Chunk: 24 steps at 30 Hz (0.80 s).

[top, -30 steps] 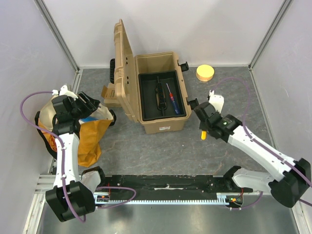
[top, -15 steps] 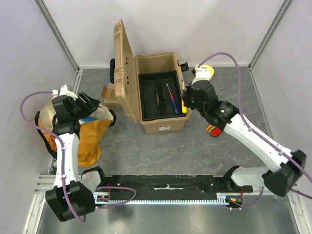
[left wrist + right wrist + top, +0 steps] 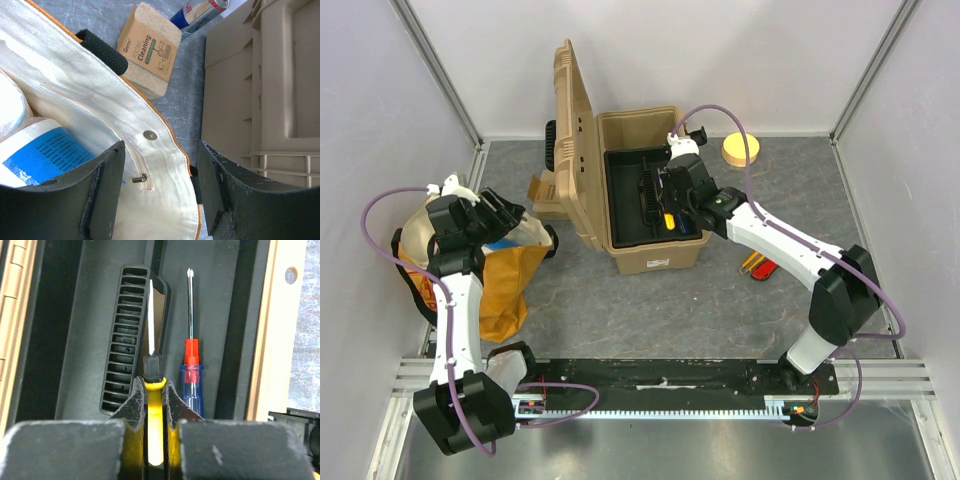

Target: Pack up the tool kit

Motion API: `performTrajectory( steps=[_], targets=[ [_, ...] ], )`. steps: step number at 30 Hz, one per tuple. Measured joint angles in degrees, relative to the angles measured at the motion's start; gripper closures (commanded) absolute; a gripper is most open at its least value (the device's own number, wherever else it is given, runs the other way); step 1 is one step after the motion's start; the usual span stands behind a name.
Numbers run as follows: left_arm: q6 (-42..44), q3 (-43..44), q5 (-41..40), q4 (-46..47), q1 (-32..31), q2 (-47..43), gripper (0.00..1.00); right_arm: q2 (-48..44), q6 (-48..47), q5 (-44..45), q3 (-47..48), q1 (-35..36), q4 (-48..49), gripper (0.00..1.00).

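Note:
The tan toolbox [image 3: 655,255] stands open at mid-table, its lid [image 3: 575,140] upright on the left. My right gripper [image 3: 669,212] hangs over the black inner tray [image 3: 623,200], shut on a yellow-handled screwdriver [image 3: 154,405] whose blade points along the tray's black handle [image 3: 125,340]. A blue-and-red-handled screwdriver [image 3: 191,375] lies in the tray just right of it. My left gripper [image 3: 505,215] is open over the mouth of the cloth bag [image 3: 505,275], nothing between its fingers [image 3: 107,190].
Red and yellow tools [image 3: 760,266] lie on the table right of the toolbox. A round yellow disc [image 3: 741,149] sits at the back right. A small cardboard box [image 3: 150,47] and a can [image 3: 200,12] lie between bag and lid. A blue-labelled packet [image 3: 45,150] is inside the bag.
My right arm has swung left from beside the toolbox to over the inner tray, carrying the yellow-handled screwdriver. The left arm has not moved.

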Motion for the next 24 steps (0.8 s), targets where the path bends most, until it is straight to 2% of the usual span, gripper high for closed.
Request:
performTrajectory(
  steps=[5,8,16,24],
  targets=[
    [0.0,0.0,0.0,0.0,0.0,0.0,0.36,1.7,0.0,0.0,0.1,0.0,0.0,0.65],
    [0.0,0.0,-0.1,0.0,0.0,0.0,0.36,2.3,0.2,0.2,0.7,0.0,-0.4,0.59],
    [0.0,0.0,-0.2,0.0,0.0,0.0,0.36,2.1,0.5,3.2,3.8,0.0,-2.5,0.56],
    [0.0,0.0,-0.1,0.0,0.0,0.0,0.36,-5.3,3.0,15.7,3.9,-0.8,-9.0,0.48]
  ],
)
